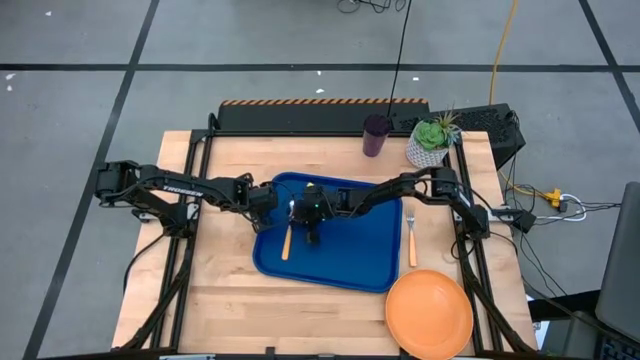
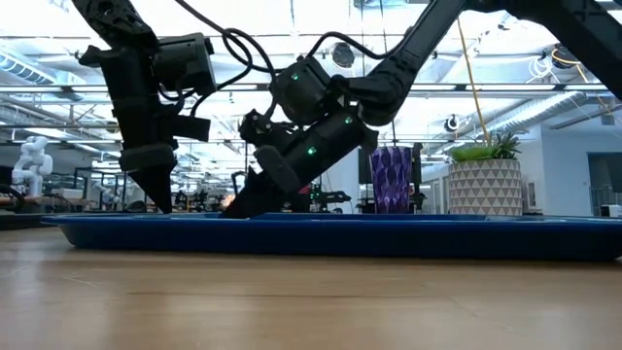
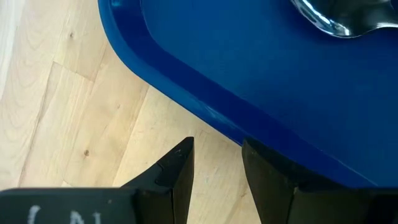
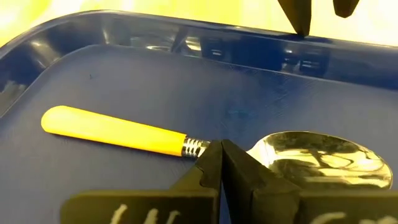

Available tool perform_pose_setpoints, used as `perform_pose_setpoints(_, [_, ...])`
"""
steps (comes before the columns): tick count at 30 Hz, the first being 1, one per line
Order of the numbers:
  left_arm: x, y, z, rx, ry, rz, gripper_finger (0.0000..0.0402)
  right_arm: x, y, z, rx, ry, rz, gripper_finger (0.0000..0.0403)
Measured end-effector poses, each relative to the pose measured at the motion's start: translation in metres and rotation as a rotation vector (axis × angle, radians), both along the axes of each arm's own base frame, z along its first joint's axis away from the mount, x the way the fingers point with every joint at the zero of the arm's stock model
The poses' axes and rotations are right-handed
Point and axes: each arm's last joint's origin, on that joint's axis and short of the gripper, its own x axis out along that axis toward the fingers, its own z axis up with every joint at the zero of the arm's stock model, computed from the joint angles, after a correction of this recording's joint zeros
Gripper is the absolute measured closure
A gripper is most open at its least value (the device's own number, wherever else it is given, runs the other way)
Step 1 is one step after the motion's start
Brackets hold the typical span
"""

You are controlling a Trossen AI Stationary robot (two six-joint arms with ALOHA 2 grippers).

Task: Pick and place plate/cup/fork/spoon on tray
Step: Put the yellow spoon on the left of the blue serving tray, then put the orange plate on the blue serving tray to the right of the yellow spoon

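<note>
The blue tray [image 1: 350, 250] lies flat at the table's middle. The spoon [image 1: 286, 240] lies flat in the tray's left part, with its orange handle [image 4: 112, 130] toward the near edge and its bowl [image 4: 317, 158] toward the far edge. My right gripper [image 4: 221, 163] is shut, its tips at the spoon's neck. My left gripper [image 3: 214, 171] is open at the tray's left rim [image 3: 205, 102], one finger over the wood and one at the rim. The fork [image 1: 411, 240] lies on the table right of the tray. The orange plate [image 1: 430, 313] lies at the near right. The purple cup [image 1: 376, 135] stands at the far edge. My right gripper slants down from the table's right, and its shut fingertips [image 4: 211, 163] stand over the spoon's neck beside the handle's metal collar [image 4: 194, 147]. The tips hide the neck, so I cannot tell whether they press on it. The spoon lies flat on the tray. My left gripper points down at the tray's left rim, and I cannot tell whether a finger touches it.
A white pot with a green succulent [image 1: 432, 143] stands at the far right, next to the cup. Both arms meet over the tray's left half. Bare wood [image 1: 225, 300] lies near and left of the tray.
</note>
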Motion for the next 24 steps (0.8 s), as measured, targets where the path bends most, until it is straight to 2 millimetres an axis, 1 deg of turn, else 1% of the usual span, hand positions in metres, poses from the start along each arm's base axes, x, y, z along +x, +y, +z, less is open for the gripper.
perform_pose_setpoints(9, [0.0,0.0,0.0,0.0,-0.003,0.001,0.0261,0.004,-0.002,0.004,-0.013,-0.043,0.004,0.0403])
perform_pose_setpoints(17, [0.003,0.0,0.001,-0.004,-0.04,0.029,0.0261,0.006,-0.011,0.006,-0.02,-0.08,-0.019,0.0403])
perform_pose_setpoints(24, [0.007,-0.002,0.001,-0.057,-0.093,0.043,0.0261,0.007,-0.013,0.009,-0.013,-0.111,-0.03,0.0403])
